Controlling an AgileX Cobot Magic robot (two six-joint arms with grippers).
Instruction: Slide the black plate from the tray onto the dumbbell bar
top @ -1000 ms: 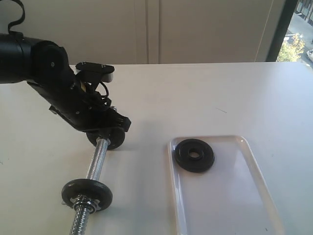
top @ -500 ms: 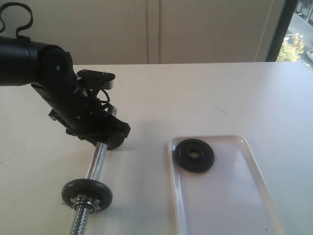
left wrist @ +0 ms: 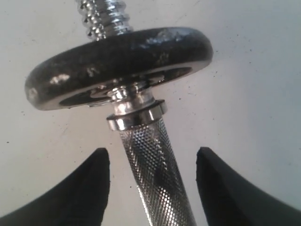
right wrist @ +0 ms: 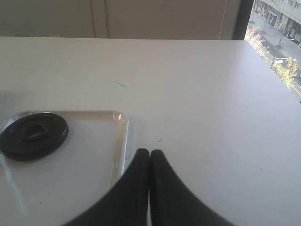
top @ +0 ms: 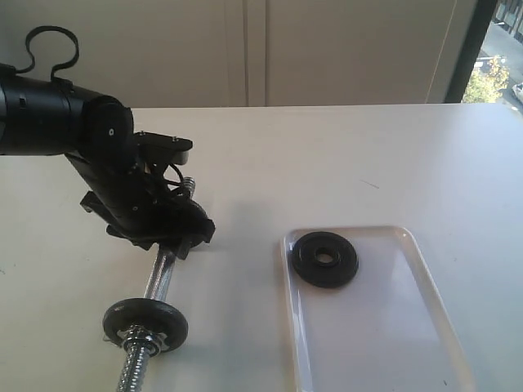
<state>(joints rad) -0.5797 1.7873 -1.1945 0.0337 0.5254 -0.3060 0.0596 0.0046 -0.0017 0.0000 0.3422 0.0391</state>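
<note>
The black plate (top: 325, 259) (right wrist: 34, 135) lies flat at the far end of the white tray (top: 376, 327) (right wrist: 75, 179). To the left, the dumbbell bar (top: 161, 278) lies on the table, with a black disc (top: 145, 322) (left wrist: 117, 66) and nut on its near end. My left gripper (top: 176, 237) (left wrist: 153, 150) is open and straddles the knurled middle of the bar (left wrist: 155, 183), with a gap on each side. It hides the bar's far disc in the exterior view. My right gripper (right wrist: 149, 153) is shut on nothing, beside the tray's corner; the exterior view does not show it.
A white table (top: 343, 155) carries everything, with a pale wall behind it and a window at the far right. The bar's far threaded end (top: 186, 184) pokes out behind the left wrist.
My left arm has moved down and toward the near side along the bar, now covering the far disc. Plate, tray and bar have not moved.
</note>
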